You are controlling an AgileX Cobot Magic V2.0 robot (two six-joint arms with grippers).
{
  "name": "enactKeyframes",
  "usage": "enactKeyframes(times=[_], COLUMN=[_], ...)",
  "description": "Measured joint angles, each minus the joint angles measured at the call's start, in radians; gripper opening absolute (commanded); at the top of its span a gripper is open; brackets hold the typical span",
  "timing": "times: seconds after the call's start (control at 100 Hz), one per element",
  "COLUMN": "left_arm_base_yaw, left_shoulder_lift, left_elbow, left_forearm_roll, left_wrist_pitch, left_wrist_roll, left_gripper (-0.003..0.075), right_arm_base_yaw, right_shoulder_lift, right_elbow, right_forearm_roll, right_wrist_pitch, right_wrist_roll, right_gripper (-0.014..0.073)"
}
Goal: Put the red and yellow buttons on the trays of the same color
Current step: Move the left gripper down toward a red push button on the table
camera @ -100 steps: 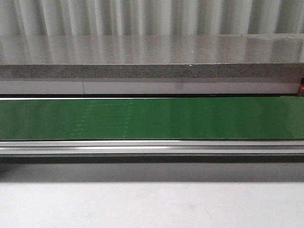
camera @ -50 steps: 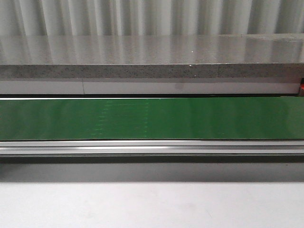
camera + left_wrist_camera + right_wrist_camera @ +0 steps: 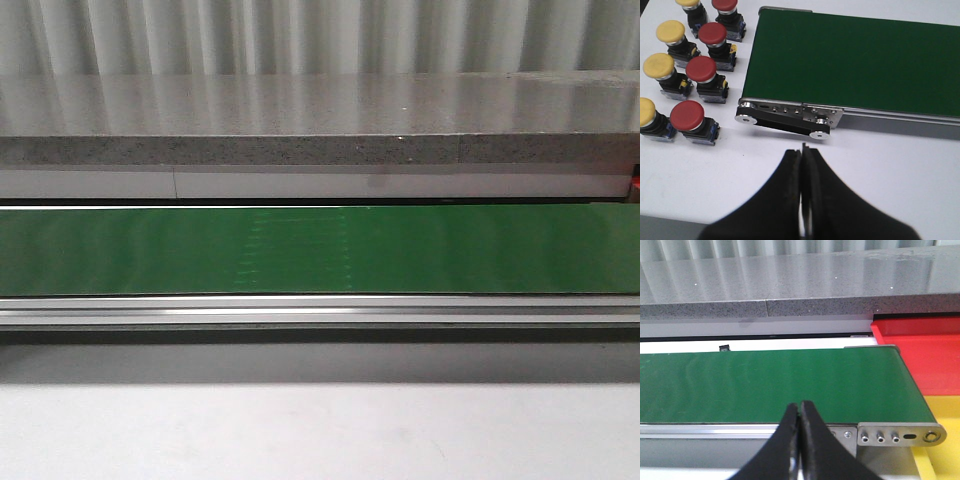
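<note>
Several red buttons (image 3: 701,68) and yellow buttons (image 3: 659,65) stand in two rows on the white table beside the end of the green conveyor belt (image 3: 850,65). My left gripper (image 3: 803,150) is shut and empty, over bare table near that belt end, apart from the buttons. A red tray (image 3: 930,347) and a yellow tray (image 3: 945,412) lie past the belt's other end. My right gripper (image 3: 800,405) is shut and empty, at the belt's near rail. The front view shows only the bare belt (image 3: 320,250).
A grey stone ledge (image 3: 320,150) runs behind the belt, with a corrugated wall above it. The belt's aluminium side rail (image 3: 320,310) runs along its near edge. A black and silver roller bracket (image 3: 785,117) sticks out at the belt end near the buttons.
A faint ripple pattern on the belt has shifted to the right, so the belt is running. Nothing else has moved in the front view.
</note>
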Motion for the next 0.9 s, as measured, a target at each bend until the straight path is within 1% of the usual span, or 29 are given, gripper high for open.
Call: enactKeyframes(times=[0.13, 0.2, 0.27, 0.3, 0.32, 0.37, 0.39, 0.42, 0.47, 0.51, 0.56, 0.68, 0.9], left_arm_base_yaw=[0.0, 0.0, 0.0, 0.0, 0.0, 0.0, 0.0, 0.0, 0.0, 0.0, 0.0, 0.0, 0.0], left_shoulder_lift=[0.007, 0.008, 0.008, 0.008, 0.008, 0.008, 0.008, 0.008, 0.008, 0.008, 0.008, 0.008, 0.009], left_elbow=[0.0, 0.0, 0.0, 0.0, 0.0, 0.0, 0.0, 0.0, 0.0, 0.0, 0.0, 0.002, 0.073], left_forearm_roll=[0.0, 0.0, 0.0, 0.0, 0.0, -0.001, -0.001, -0.001, -0.002, -0.002, -0.002, 0.028, 0.188], left_wrist_pitch=[-0.002, -0.002, 0.009, 0.019, 0.025, 0.04, 0.046, 0.051, 0.064, 0.074, 0.092, 0.132, 0.125], left_wrist_roll=[0.0, 0.0, 0.0, 0.0, 0.0, 0.0, 0.0, 0.0, -0.01, -0.025, -0.051, -0.145, -0.38], left_gripper=[-0.0008, 0.0048, 0.0161, 0.0237, 0.027, 0.0405, 0.0438, 0.0511, 0.0587, 0.0627, 0.0644, 0.064, 0.064], right_arm_base_yaw=[0.0, 0.0, 0.0, 0.0, 0.0, 0.0, 0.0, 0.0, 0.0, 0.0, 0.0, 0.0, 0.0], right_shoulder_lift=[0.0, 0.0, 0.0, 0.0, 0.0, 0.0, 0.0, 0.0, 0.0, 0.0, 0.0, 0.0, 0.0], right_elbow=[0.0, 0.0, 0.0, 0.0, 0.0, 0.0, 0.0, 0.0, 0.0, 0.0, 0.0, 0.0, 0.0], right_forearm_roll=[0.0, 0.0, 0.0, 0.0, 0.0, 0.0, 0.0, 0.0, 0.0, 0.0, 0.0, 0.0, 0.0], right_wrist_pitch=[0.0, 0.0, 0.0, 0.0, 0.0, 0.0, 0.0, 0.0, 0.0, 0.0, 0.0, 0.0, 0.0], right_wrist_roll=[0.0, 0.0, 0.0, 0.0, 0.0, 0.0, 0.0, 0.0, 0.0, 0.0, 0.0, 0.0, 0.0], right_gripper=[-0.0067, -0.0067, -0.0067, -0.0067, -0.0067, -0.0067, -0.0067, -0.0067, -0.0067, -0.0067, -0.0067, -0.0067, -0.0067])
